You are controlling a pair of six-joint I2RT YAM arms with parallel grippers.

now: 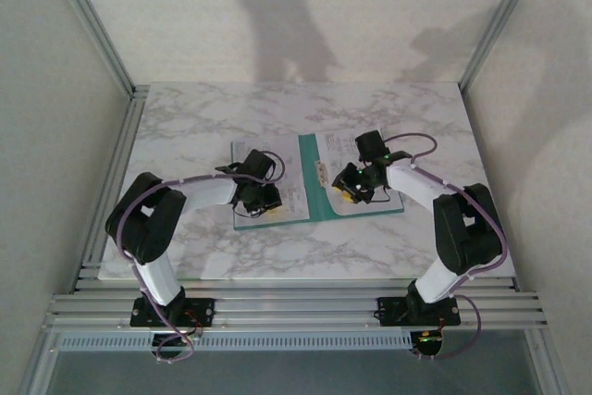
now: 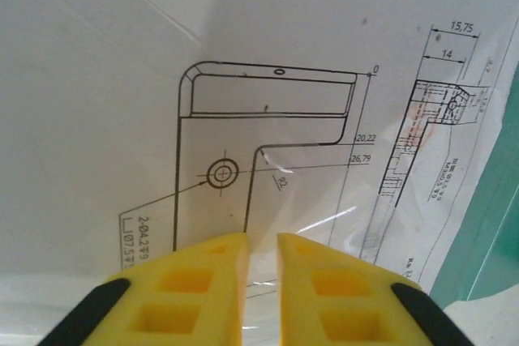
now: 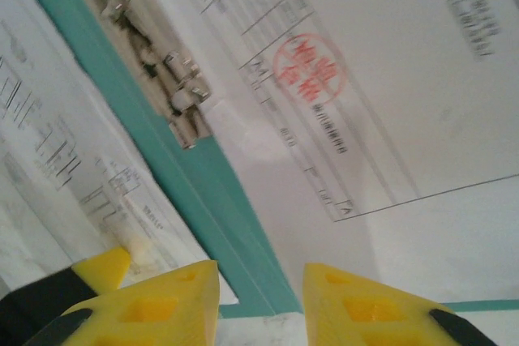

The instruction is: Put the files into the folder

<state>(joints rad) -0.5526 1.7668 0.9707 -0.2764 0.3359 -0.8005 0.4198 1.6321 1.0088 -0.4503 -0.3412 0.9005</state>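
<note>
**Folder open flat, both hands moving over the paper**

Quick count of what's on the marble table (image 1: 388, 108): one teal folder (image 1: 310, 159), two arms, two hands.

The folder lies open mid-table, and there's paper on both halves. The right half carries one sheet (image 3: 405, 79) with a red stamp (image 3: 310, 66) on it. The left half has a drawing sheet (image 2: 122, 119). From the top view it could be two overlapping sheets there, honestly can't tell. There's one metal clip (image 3: 182, 99), sitting on the teal centre fold.

The left hand (image 2: 261, 241) is low over the left sheet. Its two yellow fingers are only a crack apart, with nothing pinched between them, just the drawing showing through the slit. A bit of teal cover peeks out at that sheet's right edge.

The right hand (image 3: 259, 269) is over the right half, just beside the fold. Its fingers are clearly spread and holding nothing, with the fold's teal strip running down to the gap between them.
</note>
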